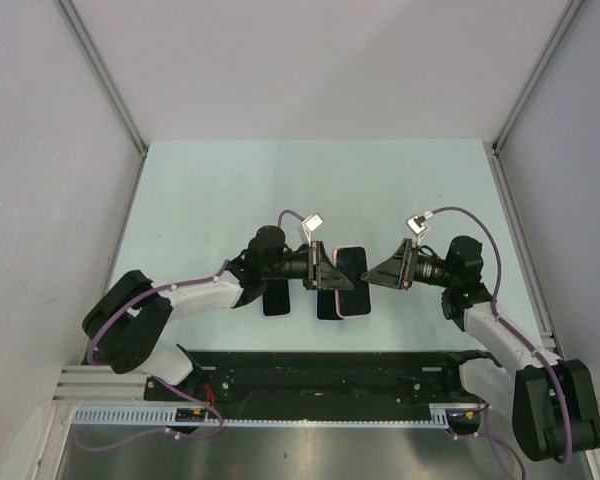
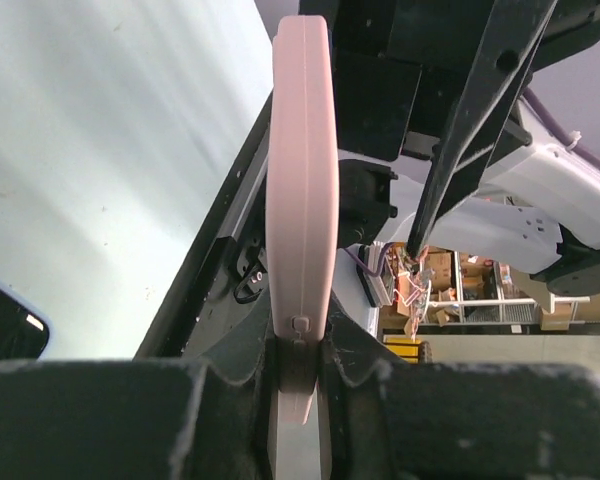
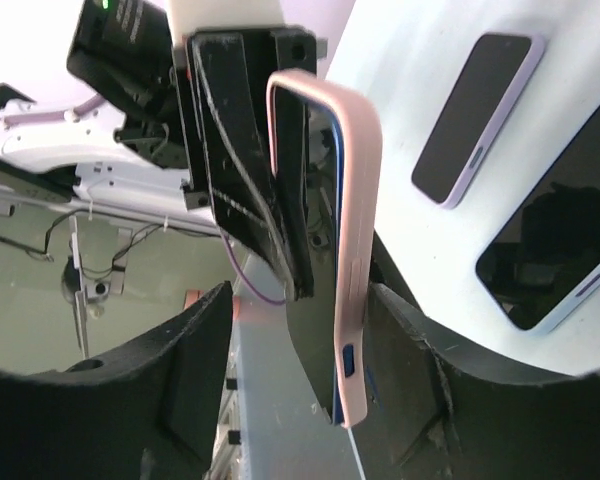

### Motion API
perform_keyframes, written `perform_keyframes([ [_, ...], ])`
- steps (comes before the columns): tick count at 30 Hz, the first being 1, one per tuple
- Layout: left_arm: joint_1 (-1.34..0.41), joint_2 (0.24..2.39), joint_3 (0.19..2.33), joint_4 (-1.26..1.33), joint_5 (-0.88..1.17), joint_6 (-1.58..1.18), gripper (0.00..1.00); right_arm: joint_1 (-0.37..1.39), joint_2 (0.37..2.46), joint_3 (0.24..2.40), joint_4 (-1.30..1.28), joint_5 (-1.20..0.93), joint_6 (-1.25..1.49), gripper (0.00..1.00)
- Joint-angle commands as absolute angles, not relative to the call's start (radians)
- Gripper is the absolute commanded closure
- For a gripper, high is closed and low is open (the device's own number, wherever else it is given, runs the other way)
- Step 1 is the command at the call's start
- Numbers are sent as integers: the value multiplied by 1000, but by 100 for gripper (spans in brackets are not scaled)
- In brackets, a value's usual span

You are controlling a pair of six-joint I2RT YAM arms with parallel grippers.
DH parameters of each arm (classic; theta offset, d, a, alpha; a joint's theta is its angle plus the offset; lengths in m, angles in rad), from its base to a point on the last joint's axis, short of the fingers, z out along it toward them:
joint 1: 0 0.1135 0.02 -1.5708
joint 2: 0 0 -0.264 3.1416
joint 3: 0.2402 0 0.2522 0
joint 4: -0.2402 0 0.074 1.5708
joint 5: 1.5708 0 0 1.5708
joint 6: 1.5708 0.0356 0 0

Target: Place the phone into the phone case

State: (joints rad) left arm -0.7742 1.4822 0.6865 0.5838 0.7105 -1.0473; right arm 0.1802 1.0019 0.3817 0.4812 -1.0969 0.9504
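1. White walls [image 1: 330, 60] close in a pale table [image 1: 400, 190] on three sides, and the two arms reach toward each other over its near middle part.
2. The pink phone case [image 3: 355, 250] is up in the air between the two arms. It is held roughly level and does not touch the table.
3. A phone [image 3: 335, 200] with a dark blue edge sits inside the case. Only a thin line of it shows along the rim, and a blue side button shows through the cut-out low on the case.
4. The left gripper [image 2: 298, 375] pinches the case. In the left wrist view its two fingers press on both flat sides of the pink edge near one end.
5. The right gripper [image 3: 298, 310] has its fingers spread, one on each side of the case. One finger is well apart from the case and the other is just beside it. I cannot tell if that one touches.
6. Two more phones lie flat on the table beyond the case with dark screens up: a lavender phone [image 3: 475, 120] and, near it, a pale-rimmed phone [image 3: 555, 245]. They are apart from each other.
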Motion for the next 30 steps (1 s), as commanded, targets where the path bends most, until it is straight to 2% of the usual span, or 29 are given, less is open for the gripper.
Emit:
perform_keyframes([
  [1,-753,1401,693,627,715,-1048,100,213,962,305,607,-1149,972,38],
  [3,-739,1394,692,629,707,-1057,100,224,950,284,637,-1144,988,34],
  [7,-721,1391,689,669,710,-1086,100,239,939,259,626,-1124,977,33],
  [12,-718,1407,699,670,709,-1097,100,255,942,253,647,-1123,992,40],
  [15,-718,1404,707,614,684,-1066,100,258,939,252,660,-1115,1006,56],
  [16,-716,1401,713,577,669,-1014,100,258,936,250,670,-1114,1012,69],
  [18,-716,1384,738,439,606,-951,100,256,925,250,675,-1103,1028,80],
  [19,-716,1379,744,410,592,-909,100,256,920,252,678,-1100,1046,90],
  [21,-718,1373,755,349,568,-876,100,250,920,255,675,-1083,1066,99],
  [22,-718,1376,761,327,562,-847,100,249,922,258,663,-1078,1086,100],
  [25,-718,1378,770,292,558,-824,100,235,934,264,667,-1057,1112,100],
  [26,-718,1379,772,290,564,-822,100,236,937,267,672,-1049,1118,96],
  [27,-718,1381,773,291,574,-822,100,235,937,271,670,-1043,1115,86],
  [29,-718,1388,775,308,630,-828,100,232,930,287,647,-1040,1071,75],
  [30,-718,1385,775,310,655,-830,100,233,922,297,602,-1039,1043,66],
])
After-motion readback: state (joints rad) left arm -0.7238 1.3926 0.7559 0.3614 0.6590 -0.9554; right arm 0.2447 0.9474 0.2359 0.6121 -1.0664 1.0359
